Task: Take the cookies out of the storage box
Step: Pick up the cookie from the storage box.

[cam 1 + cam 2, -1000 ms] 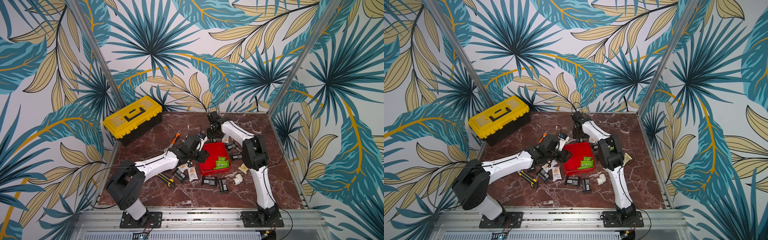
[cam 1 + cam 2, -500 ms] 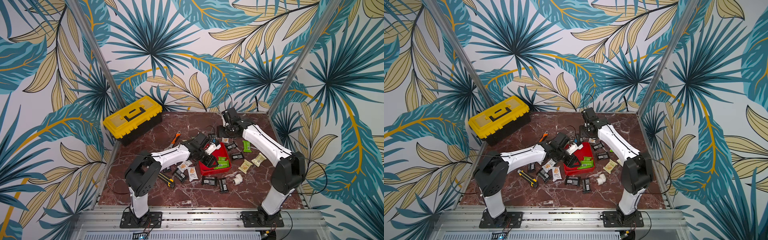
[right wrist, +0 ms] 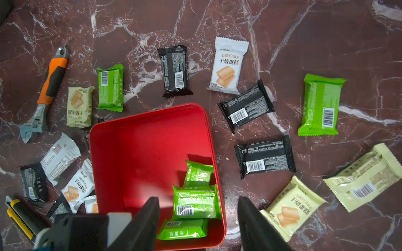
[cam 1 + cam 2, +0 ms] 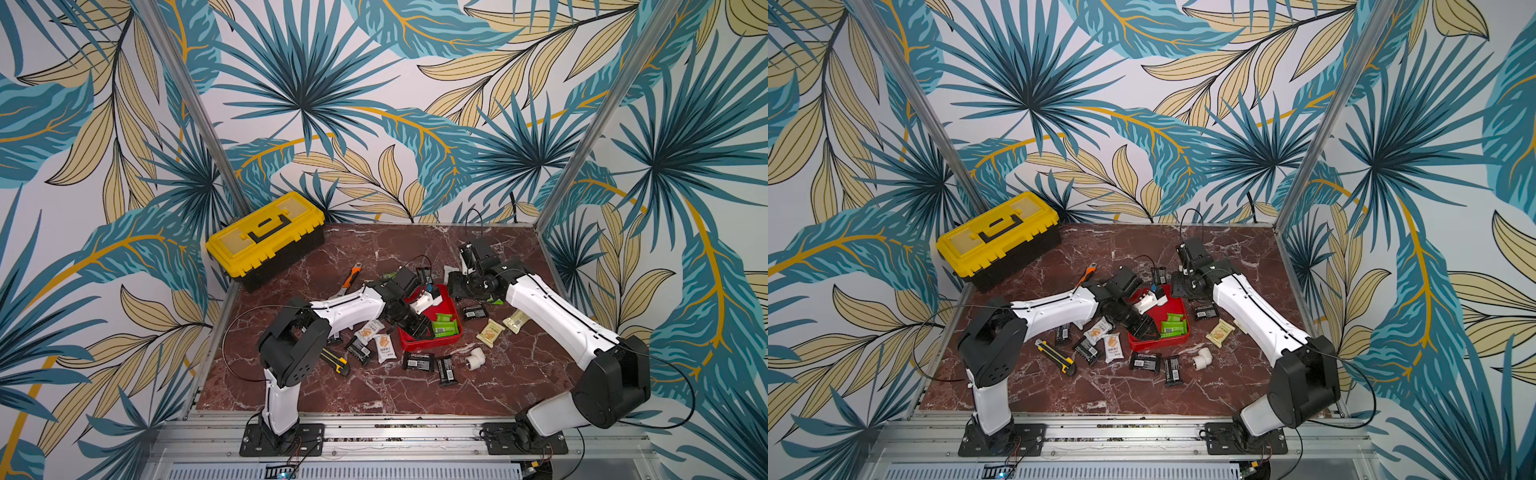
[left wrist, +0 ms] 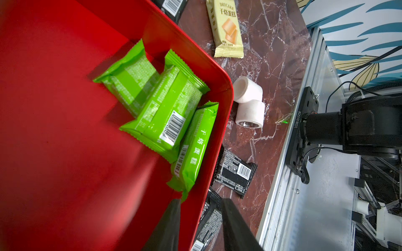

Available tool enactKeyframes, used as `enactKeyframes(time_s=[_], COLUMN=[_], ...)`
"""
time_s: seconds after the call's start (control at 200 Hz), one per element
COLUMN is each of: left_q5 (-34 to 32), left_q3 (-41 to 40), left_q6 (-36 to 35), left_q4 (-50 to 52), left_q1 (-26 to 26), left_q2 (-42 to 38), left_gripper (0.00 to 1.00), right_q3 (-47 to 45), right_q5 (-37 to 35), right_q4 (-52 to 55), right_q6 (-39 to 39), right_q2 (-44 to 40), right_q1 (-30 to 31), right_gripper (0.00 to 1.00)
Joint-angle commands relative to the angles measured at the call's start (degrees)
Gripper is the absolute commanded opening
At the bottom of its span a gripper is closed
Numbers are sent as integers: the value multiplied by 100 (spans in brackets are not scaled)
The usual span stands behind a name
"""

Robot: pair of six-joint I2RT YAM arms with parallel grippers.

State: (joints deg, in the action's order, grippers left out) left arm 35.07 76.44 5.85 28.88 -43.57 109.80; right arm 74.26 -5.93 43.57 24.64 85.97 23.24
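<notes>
Cookies [image 5: 165, 117] in the storage box [image 5: 65, 108] number three: green packets, overlapped and bunched into one corner against the box wall. The rest of the box floor is seen bare in both wrist views. The greater part of the task is therefore judged done; three packets are left to be taken out.

Left gripper [image 5: 201, 202]: the jaws are set astride the box wall near that same corner, one finger inside the box and one outside. A gap is seen between the outer finger and the wall, so the jaws are read as parted and nothing is grasped.

Right gripper [image 3: 196, 198]: the jaws are spread wide above the box, over the green packets, and nothing is held.

Packets outside the box are scattered all round it: black packets [image 3: 264, 159] and cream packets [image 3: 293, 206] just beside it, white packets [image 3: 229, 65] and loose green packets [image 3: 322, 104] near it.

A white pipe elbow [image 5: 248, 102] lies just outside the occupied corner of the box. An adjustable wrench [image 3: 51, 87] and a utility knife [image 4: 334, 360] lie near the box; a yellow-lidded toolbox [image 4: 266, 237] stands well apart from it.

The box is carried on a red-brown marbled tabletop [image 4: 374, 395]. The cell is enclosed by walls [image 4: 291, 104] papered with a palm-leaf pattern. An aluminium rail [image 4: 374, 428] bearing both arm bases runs well apart from the box.
</notes>
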Motion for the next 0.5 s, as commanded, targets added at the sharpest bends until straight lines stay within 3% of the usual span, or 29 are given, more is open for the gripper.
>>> enactKeyframes(time_s=[0.0,0.496], left_q5=[-102,226], left_q3=[221,209], left_q6=[28,180], left_q4=[-152,-339], left_q1=[-2,-2], left_q2=[120,364], left_gripper=[36,23], right_q3=[-161,-340], right_q5=[-82,-181], right_q4=[46,45], right_q6=[136,161], right_q2=[-149,-402], right_q1=[-5,-5], right_gripper=[62,62])
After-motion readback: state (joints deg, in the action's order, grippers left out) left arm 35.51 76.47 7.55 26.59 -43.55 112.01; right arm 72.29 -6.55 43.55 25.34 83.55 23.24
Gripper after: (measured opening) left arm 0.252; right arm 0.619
